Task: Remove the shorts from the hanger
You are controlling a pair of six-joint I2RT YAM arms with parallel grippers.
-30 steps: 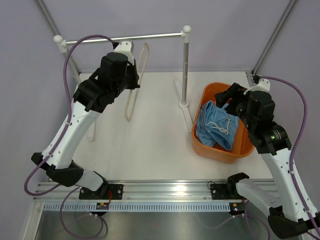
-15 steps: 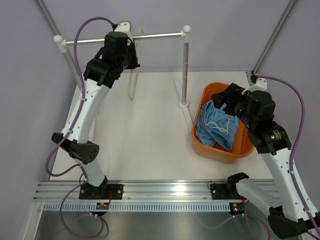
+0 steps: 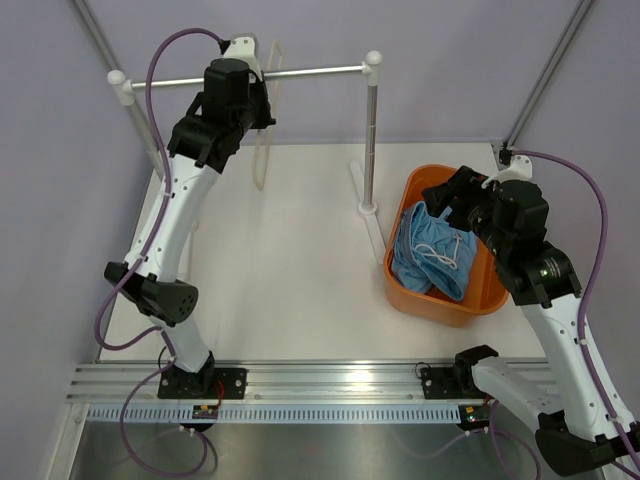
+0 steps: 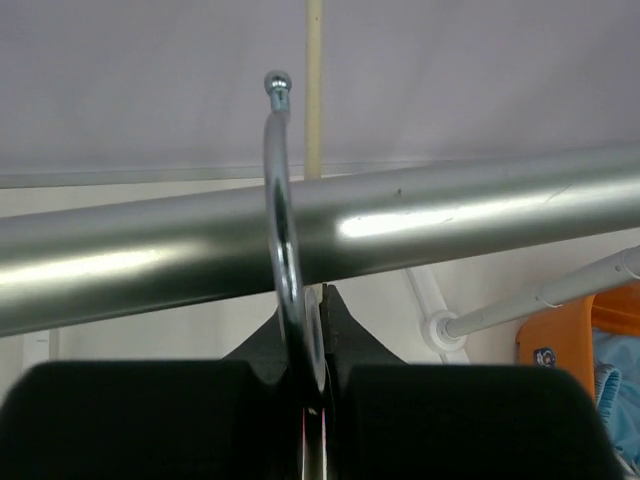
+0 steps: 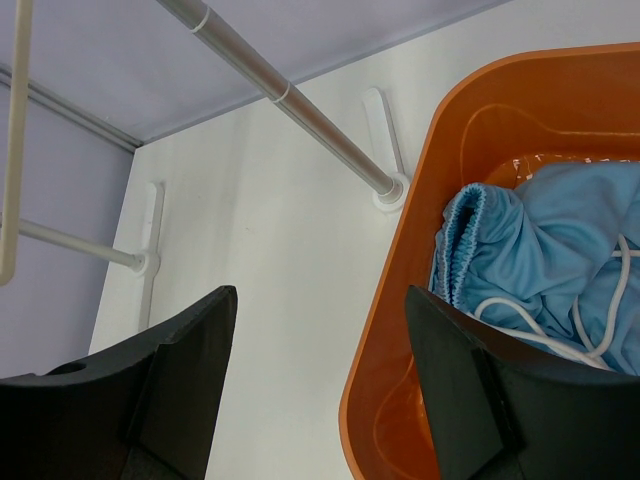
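The left gripper (image 4: 312, 392) is pinched tight on the shank of the metal hook (image 4: 283, 220), both black fingers pressed against the wire, so it holds the hanger (image 3: 262, 165) by its top. Right above the fingers the silver rail (image 4: 480, 215) runs crosswise, left to right. The hook stands edge-on across it, curving up in front of the rail with its ball tip showing above the top of the tube. From here I can't tell whether the curve has gone over the rail or is just close in front of it, and I'd say hanging the thing up depends on exactly that. Below the gripper the cream loop dangles bare, its long side pointing down toward the table, with nothing on it. The left arm (image 3: 175, 215) is stretched tall and far back, elbow high, wrist level with the rail. The shorts (image 3: 430, 250) are nowhere near this gripper: they lie well off to its right, past the rack's upright post, crumpled in the orange tub (image 3: 440, 305) with the white cord on top, so the removal looks done. The right gripper (image 5: 320, 360) hangs over the tub with its fingers spread wide, gripping nothing, and it is by far the closer one to the cloth
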